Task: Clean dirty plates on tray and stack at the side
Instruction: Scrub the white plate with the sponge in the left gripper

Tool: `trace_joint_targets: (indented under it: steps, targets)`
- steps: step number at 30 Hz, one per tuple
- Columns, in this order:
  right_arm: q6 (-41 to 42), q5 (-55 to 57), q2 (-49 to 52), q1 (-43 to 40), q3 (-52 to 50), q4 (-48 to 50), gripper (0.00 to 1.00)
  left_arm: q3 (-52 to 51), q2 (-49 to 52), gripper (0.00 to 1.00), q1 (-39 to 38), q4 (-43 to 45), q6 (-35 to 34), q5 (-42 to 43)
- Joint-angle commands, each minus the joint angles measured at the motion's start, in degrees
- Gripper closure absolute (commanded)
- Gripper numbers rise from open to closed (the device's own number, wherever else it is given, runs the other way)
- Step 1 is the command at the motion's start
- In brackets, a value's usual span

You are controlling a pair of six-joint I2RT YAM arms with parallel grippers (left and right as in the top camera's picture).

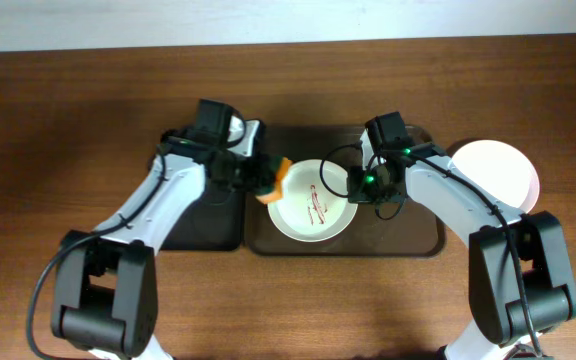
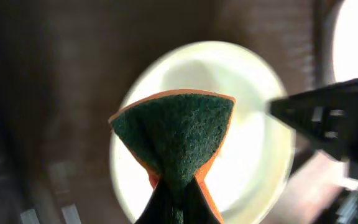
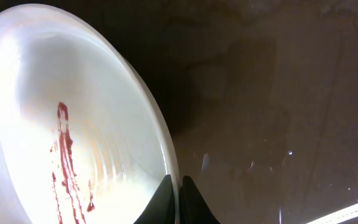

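Note:
A white plate [image 1: 312, 203] with red-brown smears at its centre lies on the dark brown tray [image 1: 413, 240]. My right gripper [image 1: 356, 187] is shut on the plate's right rim; the right wrist view shows the smeared plate [image 3: 73, 124] with the fingertips [image 3: 178, 186] pinching its edge. My left gripper [image 1: 258, 183] is shut on an orange sponge with a green scouring face [image 2: 176, 140], held over the plate's left edge [image 2: 253, 155]. A second, clean pale pink plate [image 1: 495, 173] rests on the tabletop to the right of the tray.
A narrower black tray [image 1: 208, 225] lies left of the brown tray, under my left arm. Wood-grain tabletop [image 1: 68, 120] surrounds both trays. A white strip runs along the table's far edge.

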Motion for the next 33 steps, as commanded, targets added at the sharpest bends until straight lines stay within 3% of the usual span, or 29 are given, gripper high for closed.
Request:
trace_joint_targets:
  steps: [1, 8, 14, 19, 28, 31, 33]
  targets:
    - [-0.1, 0.5, -0.3, 0.1, 0.2, 0.2, 0.94, -0.5, -0.6, 1.00, -3.7, 1.6, -10.4, 2.1]
    - [-0.1, 0.5, -0.3, 0.1, 0.2, 0.2, 0.93, -0.5, 6.5, 1.00, -10.0, 6.1, -24.2, 2.0]
    - [-0.1, 0.5, -0.3, 0.1, 0.2, 0.2, 0.93, -0.5, 11.3, 1.00, -13.4, 12.2, -30.2, 5.0]
    - [-0.1, 0.5, -0.3, 0.1, 0.2, 0.2, 0.93, -0.4, 13.1, 1.00, -15.5, 16.3, -30.2, 5.2]
    - [-0.1, 0.5, -0.3, 0.1, 0.1, -0.3, 0.88, -0.4, 13.3, 1.00, -17.4, 10.3, -29.9, -9.3]
    - [-0.1, 0.5, -0.2, 0.1, -0.3, -0.3, 0.73, -0.5, 13.3, 1.00, -17.4, 8.6, -29.4, -11.5]
    - [-0.1, 0.5, 0.0, 0.1, -0.3, -0.3, 0.73, -0.5, 13.3, 1.00, -17.4, 8.1, -28.8, -12.7]
